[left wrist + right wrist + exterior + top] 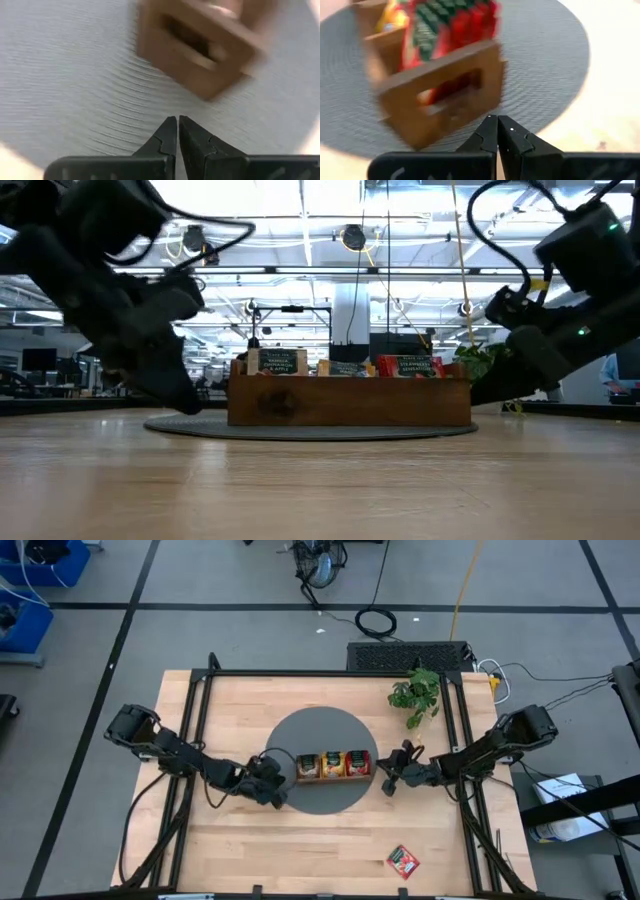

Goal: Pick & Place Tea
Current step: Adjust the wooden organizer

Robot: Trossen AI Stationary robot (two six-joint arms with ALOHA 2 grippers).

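The pale wooden table (250,850) stretches beneath both my arms, and the round grey woven mat (322,795) lies between my two grippers. On the mat sits the long brown three-compartment wooden tray (333,777), its ends facing my grippers, packed with tea sachets (333,763): beige-white nearest my left gripper, orange in the middle, red nearest my right. My left gripper (274,790) is at the tray's one end, fingers pressed together on nothing. My right gripper (390,780) is at the other end, fingers likewise together and empty. One red tea sachet (403,861) lies alone on bare table, well apart from my right gripper, toward the near edge.
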